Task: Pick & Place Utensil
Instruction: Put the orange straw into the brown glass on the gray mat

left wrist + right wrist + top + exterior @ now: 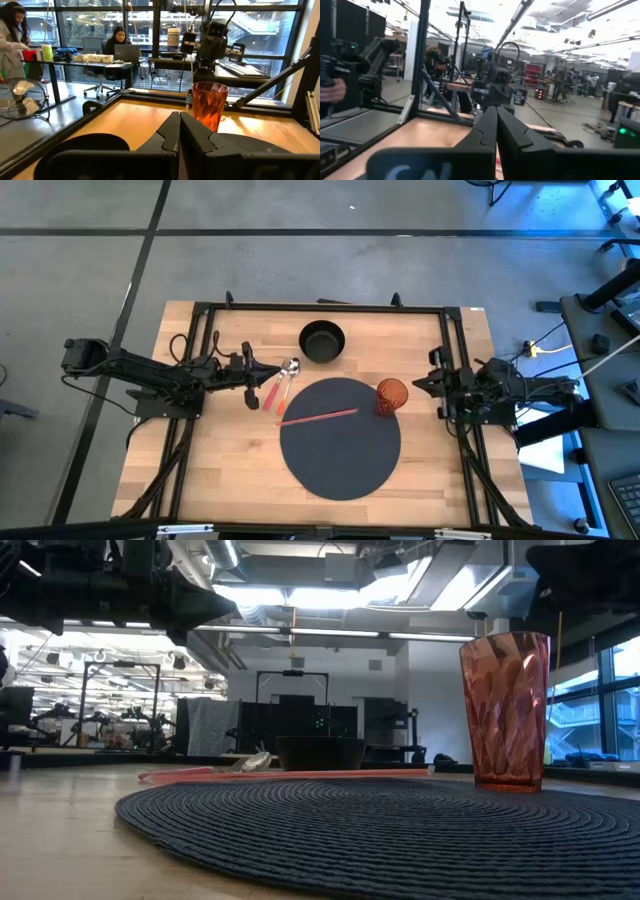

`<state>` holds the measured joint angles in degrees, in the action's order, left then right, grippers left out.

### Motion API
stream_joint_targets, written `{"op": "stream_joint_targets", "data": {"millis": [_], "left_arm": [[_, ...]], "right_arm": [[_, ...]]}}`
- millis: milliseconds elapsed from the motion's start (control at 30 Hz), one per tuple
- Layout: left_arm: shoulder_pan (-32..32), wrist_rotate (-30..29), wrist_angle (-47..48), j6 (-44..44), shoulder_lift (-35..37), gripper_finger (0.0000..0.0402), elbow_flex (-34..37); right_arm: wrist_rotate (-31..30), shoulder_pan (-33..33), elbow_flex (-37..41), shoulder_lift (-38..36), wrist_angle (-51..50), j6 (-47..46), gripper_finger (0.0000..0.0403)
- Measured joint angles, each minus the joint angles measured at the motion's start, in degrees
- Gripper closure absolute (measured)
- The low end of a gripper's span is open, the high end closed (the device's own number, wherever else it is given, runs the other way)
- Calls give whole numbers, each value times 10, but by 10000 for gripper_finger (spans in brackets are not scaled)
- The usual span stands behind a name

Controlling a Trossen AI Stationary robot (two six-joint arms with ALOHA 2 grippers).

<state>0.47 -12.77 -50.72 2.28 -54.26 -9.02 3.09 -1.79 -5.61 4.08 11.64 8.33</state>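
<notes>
Wooden table (220, 470), spoon (286, 383) lengthwise front-to-back

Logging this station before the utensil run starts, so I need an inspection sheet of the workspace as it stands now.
Surface: wooden table with a round dark placemat.
Job's things: orange-handled spoon on bare wood beside the placemat; red chopstick across the placemat.
Clutter: black bowl behind the placemat; red tumbler upright on the placemat's edge.
Grippers: left gripper shut, beside the spoon; right gripper shut, next to the tumbler; both empty.
Cables: black cables at the left arm's base.
Surroundings: people at desks beyond the table.
</notes>
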Motion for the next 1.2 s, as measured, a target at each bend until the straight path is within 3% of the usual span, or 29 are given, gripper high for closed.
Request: {"op": "stream_joint_targets", "data": {"millis": [133,233,367,467,567,700,867,1200], "left_arm": [[0,-4,1,37,0,398,-1],[1,-35,77,45,-11,398,-36],[1,-71,264,64,-74,398,-138],[1,-61,377,58,-134,398,-221],[-1,-24,452,50,-187,397,-290],[-4,-21,525,66,-250,389,-365],[-7,10,571,106,-325,342,-426],[-65,57,539,128,-483,202,-494]], "right_arm": [[0,3,0,0,8,11,389],[0,3,0,0,15,20,380],[0,3,0,0,13,30,377],[0,3,0,0,14,25,376],[-1,3,0,0,14,30,376],[-9,3,0,0,8,36,375],[-9,3,0,0,8,18,375],[-9,3,0,0,10,-47,375]]}}
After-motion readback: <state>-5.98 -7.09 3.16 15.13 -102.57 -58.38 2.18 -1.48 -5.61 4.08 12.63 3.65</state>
